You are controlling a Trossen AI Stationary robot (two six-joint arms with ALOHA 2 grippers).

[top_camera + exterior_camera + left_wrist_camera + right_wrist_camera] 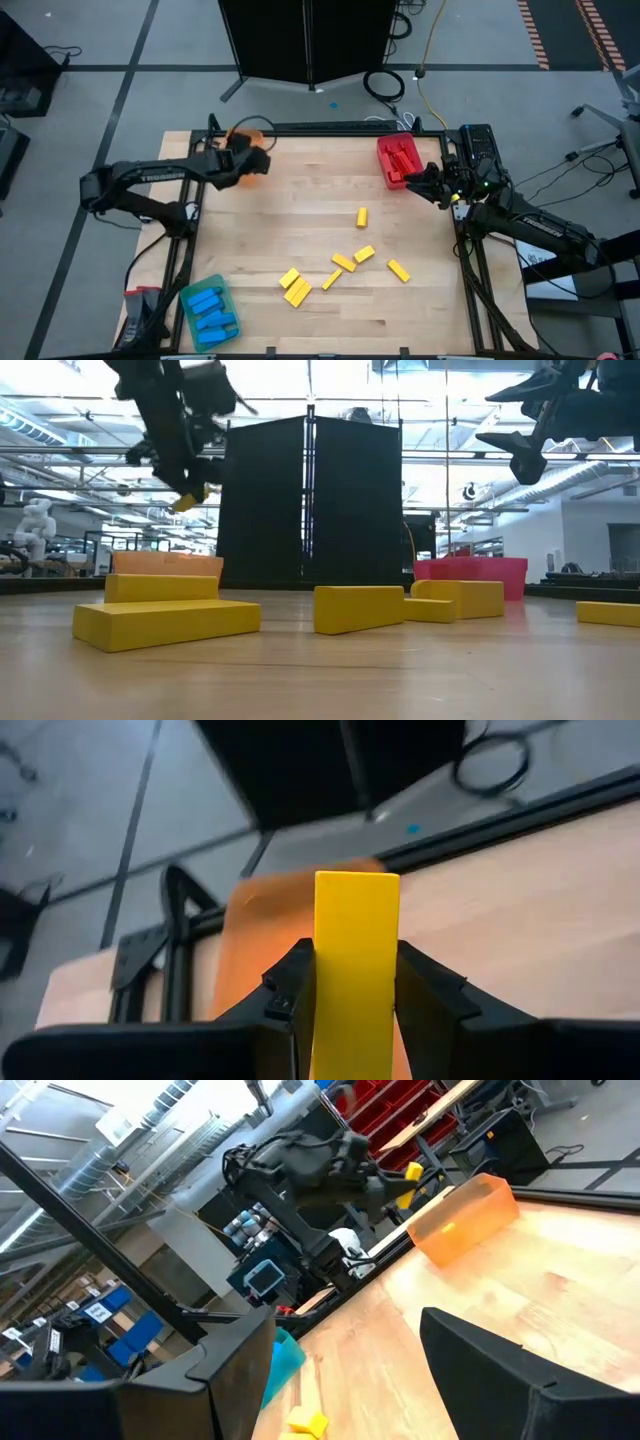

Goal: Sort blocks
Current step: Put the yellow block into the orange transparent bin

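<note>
The blocks are partly sorted at this moment. The blue blocks [213, 311] are lying together in the green tray [190, 296] at the near left corner of the desk [300, 200], and the red blocks [403, 160] are lying in the red tray [383, 152] at the far right. The yellow blocks [340, 270] are still waiting: about eight of them are lying loose in the middle and near part of the desk, well apart from any tray. The left claw [352, 982] is pinching one yellow block [356, 970] between its fingers and is hanging high above the orange tray [252, 131] at the far left corner, so I judge it is about to put this block there. The right claw [412, 181] is hanging beside the red tray with its fingers spread and nothing between them. So two colours look finished, and the yellow ones are mostly left to do.
</note>
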